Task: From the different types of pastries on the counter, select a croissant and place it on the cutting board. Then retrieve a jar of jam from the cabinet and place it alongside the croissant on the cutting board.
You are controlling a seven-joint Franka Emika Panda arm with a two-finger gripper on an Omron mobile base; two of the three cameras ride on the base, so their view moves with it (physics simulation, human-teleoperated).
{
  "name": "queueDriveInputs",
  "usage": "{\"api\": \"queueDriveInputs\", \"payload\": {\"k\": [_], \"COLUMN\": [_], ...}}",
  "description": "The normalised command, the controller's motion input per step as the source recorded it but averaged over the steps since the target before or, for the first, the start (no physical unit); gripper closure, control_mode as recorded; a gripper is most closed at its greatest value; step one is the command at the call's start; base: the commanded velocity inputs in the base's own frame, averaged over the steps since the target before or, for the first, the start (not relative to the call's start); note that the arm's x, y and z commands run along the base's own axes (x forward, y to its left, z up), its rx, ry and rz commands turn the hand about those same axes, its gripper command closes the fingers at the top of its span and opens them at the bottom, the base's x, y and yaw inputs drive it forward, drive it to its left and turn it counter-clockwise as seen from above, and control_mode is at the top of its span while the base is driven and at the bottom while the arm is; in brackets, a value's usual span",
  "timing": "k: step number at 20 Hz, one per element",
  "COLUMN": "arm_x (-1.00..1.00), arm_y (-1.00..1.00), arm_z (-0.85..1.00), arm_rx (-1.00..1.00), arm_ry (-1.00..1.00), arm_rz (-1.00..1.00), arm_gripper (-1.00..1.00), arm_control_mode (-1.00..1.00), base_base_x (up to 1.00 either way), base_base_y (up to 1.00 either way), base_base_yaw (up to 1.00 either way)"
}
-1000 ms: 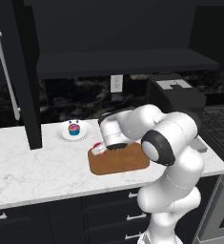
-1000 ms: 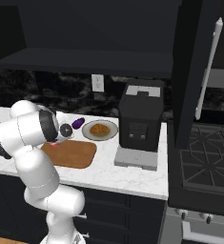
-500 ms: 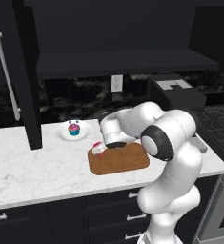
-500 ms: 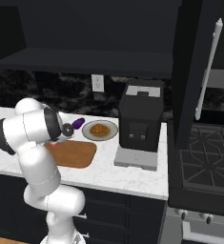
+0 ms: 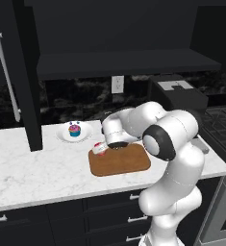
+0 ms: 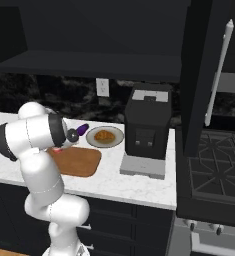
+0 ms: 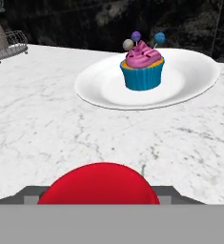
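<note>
My gripper (image 5: 104, 146) is shut on the jar of jam (image 5: 99, 150), a small red jar with a whitish band, held low at the left end of the cutting board (image 5: 121, 162). In the hand view the jar's red lid (image 7: 98, 186) sits between my fingertips. Beyond it the blue-and-pink cupcake (image 7: 142, 66) stands on a white plate (image 7: 194, 76) on the marble counter (image 7: 46, 114). The golden croissant (image 6: 105, 136) lies on another white plate (image 6: 94, 140), just behind the board (image 6: 81, 162), toward its back right.
A dark purple small object (image 6: 82, 130) lies between my arm and the croissant's plate. A black coffee machine (image 6: 148, 131) stands right of that plate. A cabinet door with a long silver handle (image 5: 6, 72) hangs at the left. A wire rack (image 7: 7, 44) sits far left.
The arm has shifted only slightly, with the jar still held at the board's left end. Nothing else has moved.
</note>
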Motion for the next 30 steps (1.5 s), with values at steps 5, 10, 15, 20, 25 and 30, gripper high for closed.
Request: {"api": "queueDriveInputs", "payload": {"k": [5,10,15,20,25,30], "arm_x": [0.00,0.00,-0.73,-0.99,-0.79,-0.70], "arm_y": [0.00,0.00,-0.04,0.10,-0.03,-0.51], "arm_z": [0.00,0.00,0.19,0.28,0.83,0.95], "arm_rx": [0.00,0.00,0.00,-0.02,-0.09,-0.13], "arm_ry": [0.00,0.00,-0.02,0.00,0.00,0.05], "arm_rz": [0.00,0.00,-0.04,0.00,-0.02,-0.12], "arm_gripper": [-1.00,-1.00,-1.00,-1.00,-1.00,-1.00], "arm_control_mode": [-1.00,-1.00,-1.00,-1.00,-1.00,-1.00], "base_base_x": [0.00,0.00,0.00,0.00,0.00,0.00], "base_base_y": [0.00,0.00,0.00,0.00,0.00,0.00], "base_base_yaw": [0.00,0.00,0.00,0.00,0.00,0.00]}}
